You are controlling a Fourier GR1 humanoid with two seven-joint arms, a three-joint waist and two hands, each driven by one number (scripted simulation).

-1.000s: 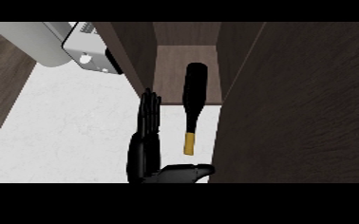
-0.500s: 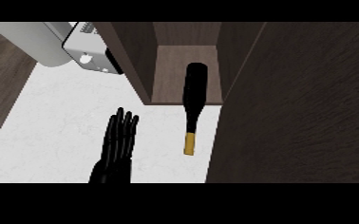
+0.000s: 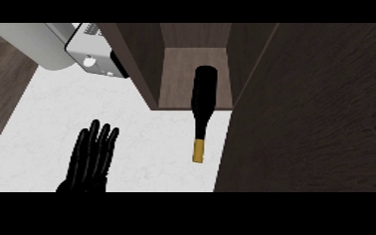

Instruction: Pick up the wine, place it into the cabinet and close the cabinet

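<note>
The wine bottle (image 3: 203,97) is dark with a gold-capped neck. It lies on its side, base inside the open cabinet (image 3: 180,79) and neck poking out over the white counter (image 3: 147,129). My left hand (image 3: 92,159) shows at the lower left, flat over the counter with fingers straight, holding nothing. It is well apart from the bottle, to the left of its neck. The right hand shows nowhere.
The cabinet's dark wooden door (image 3: 308,119) stands open and fills the right side. A silver appliance with a knob (image 3: 92,55) and a grey rounded object (image 3: 40,50) sit at the back left. Dark wood borders the counter's left edge.
My left hand has drawn back from beside the bottle, moving left and toward the lower edge. The bottle stays lying in the cabinet's mouth.
</note>
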